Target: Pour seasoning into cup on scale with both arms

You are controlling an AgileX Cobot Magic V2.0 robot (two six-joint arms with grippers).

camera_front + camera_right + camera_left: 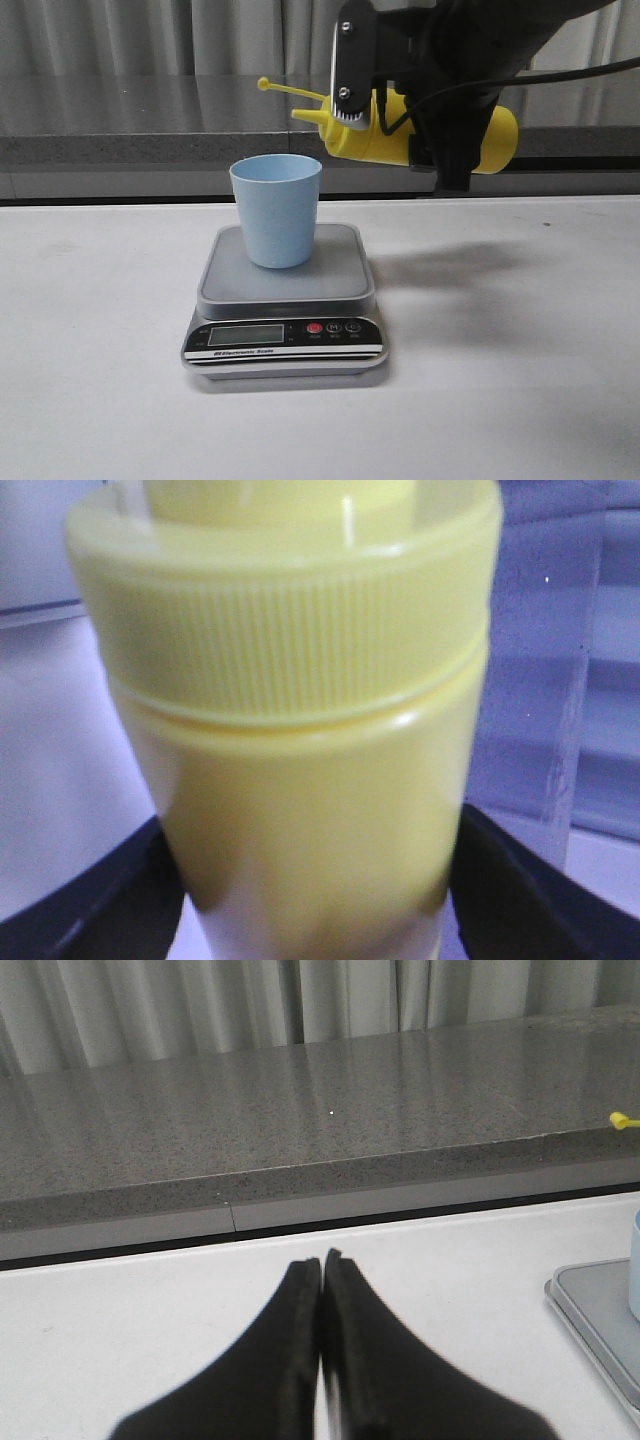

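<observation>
The scale (285,320) sits nearest on the white bench (520,400), its black front panel with display and red button facing the camera. On its square platform stands the pale blue cup (276,210), upright, toward the back of the platform. At about two o'clock from the cup, above it and off the bench, the right pincer (420,110) is clamped on the yellow seasoning bottle (400,135), which lies almost level, its nozzle aimed at nine o'clock over the cup's rim. The small tethered cap (264,84) sticks out beyond the nozzle. In the right wrist view the bottle (300,730) fills the frame, blurred; dark fingers (520,900) seem to press either side. The left pincer (322,1360) hangs over the bench, fingers together, holding nothing.
</observation>
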